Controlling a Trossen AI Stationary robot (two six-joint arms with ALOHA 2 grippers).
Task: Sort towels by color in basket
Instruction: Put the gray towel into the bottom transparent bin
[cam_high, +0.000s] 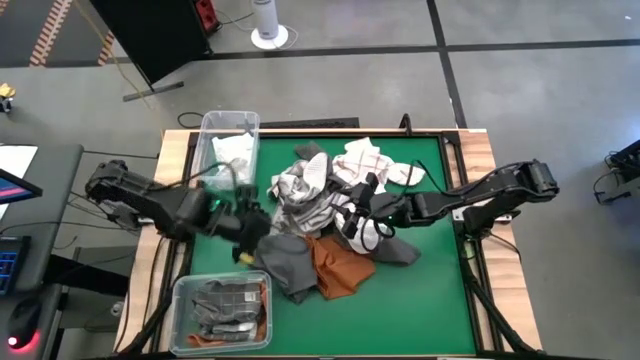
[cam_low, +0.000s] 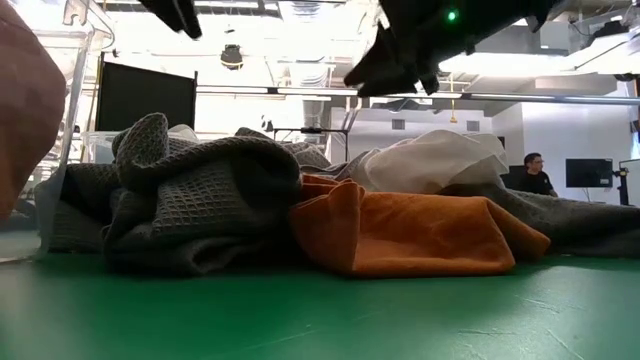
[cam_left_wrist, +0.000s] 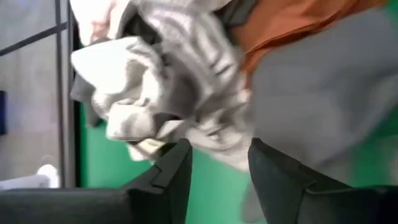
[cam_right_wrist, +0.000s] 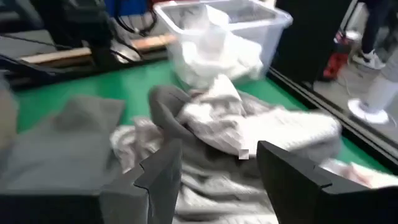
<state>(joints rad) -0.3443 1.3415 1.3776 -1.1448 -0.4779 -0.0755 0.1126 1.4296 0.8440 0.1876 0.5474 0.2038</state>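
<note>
Left gripper (cam_high: 243, 226): high over the green mat (cam_high: 430, 300) at the left edge of the towel pile (cam_high: 330, 225); in the left wrist view its fingers (cam_left_wrist: 168, 180) stand apart with only mat between them, white and grey cloth just beyond the tips. It holds nothing I can see.

Right gripper (cam_high: 358, 222): above the right side of the pile; in the right wrist view its fingers (cam_right_wrist: 158, 177) are spread wide over pale and grey cloth, gripping nothing.

Towels: heaped mid-table. A dark grey towel (cam_low: 190, 200) and a rust-orange towel (cam_low: 400, 235) lie at the near edge, touching; a white towel with reddish checks (cam_high: 365, 160) sits at the far side, and more white and grey-striped cloth is bunched in the middle.

Far clear bin (cam_high: 205, 140): a see-through plastic tub at the table's far left corner, with white towels (cam_high: 232, 150) inside.

Near clear bin (cam_high: 182, 310): at the near left corner, holding dark grey towels (cam_high: 225, 305), with a strip of orange showing along its near edge.

Writing: none that I can read.

Room: a person (cam_low: 535, 175) is seated far off by a monitor, well away from the table.
</note>
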